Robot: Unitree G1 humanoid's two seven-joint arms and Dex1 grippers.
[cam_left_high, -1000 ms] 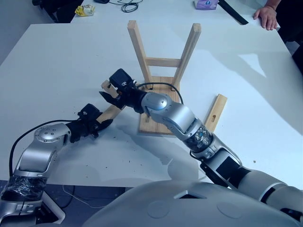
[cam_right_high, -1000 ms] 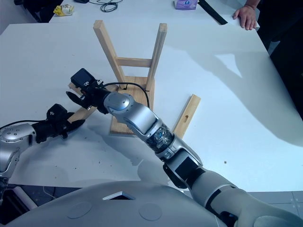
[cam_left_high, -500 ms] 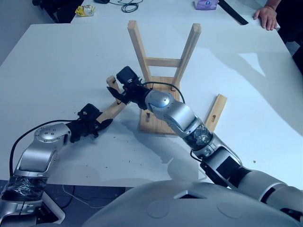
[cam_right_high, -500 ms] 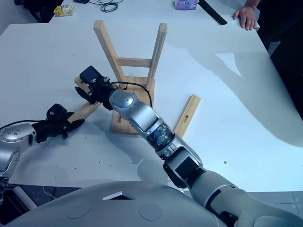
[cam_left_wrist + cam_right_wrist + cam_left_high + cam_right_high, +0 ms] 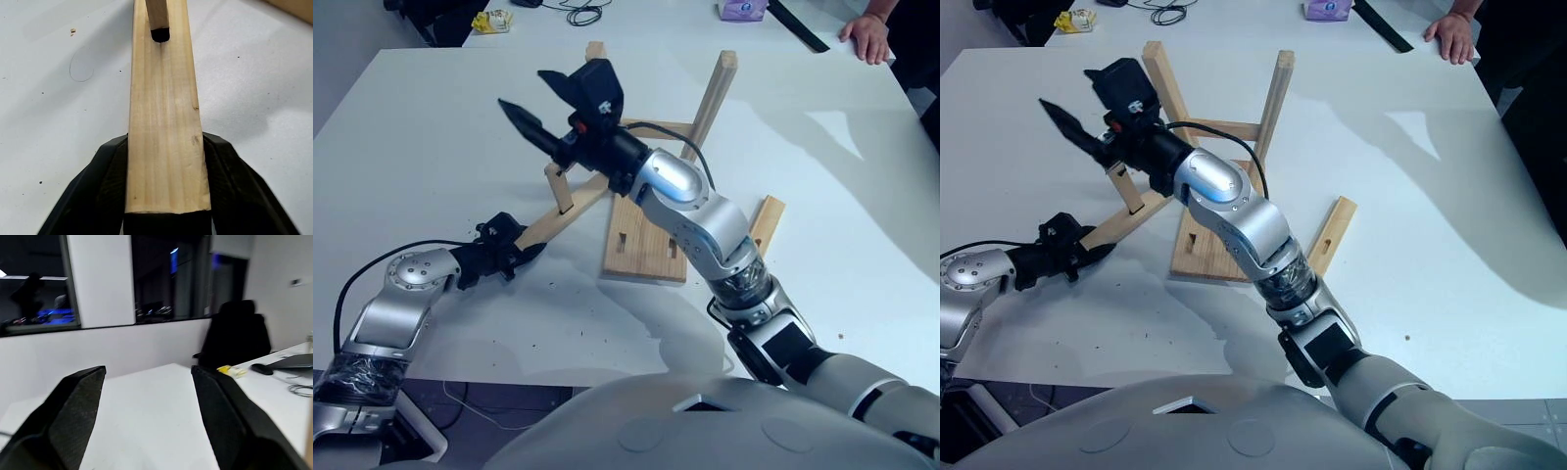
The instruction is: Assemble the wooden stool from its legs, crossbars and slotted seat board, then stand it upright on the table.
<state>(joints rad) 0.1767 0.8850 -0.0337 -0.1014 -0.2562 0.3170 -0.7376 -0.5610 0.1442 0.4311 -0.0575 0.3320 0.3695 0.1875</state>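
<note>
Now, the left pincer (image 5: 521, 253) is clamped on the near end of a wooden leg (image 5: 573, 204), its fingers (image 5: 110, 161) pressed tight against both sides of the wood. That leg runs from the pincer across the table (image 5: 431, 127) toward the seat board (image 5: 641, 245), and a short crossbar (image 5: 559, 186) stands out of a slot in it. Whether the leg's far end touches the board, I cannot tell. Up above, the right pincer (image 5: 521, 88) hangs well clear of the table, fingers spread wide, nothing between them. The seat board lies flat near the table's middle, with two upright legs (image 5: 717, 93) rising from its far end, joined by a crossbar (image 5: 671, 127); one of them is partly hidden behind the right arm. Over on the right, a loose leg (image 5: 766, 217) lies flat just beside the board.
</note>
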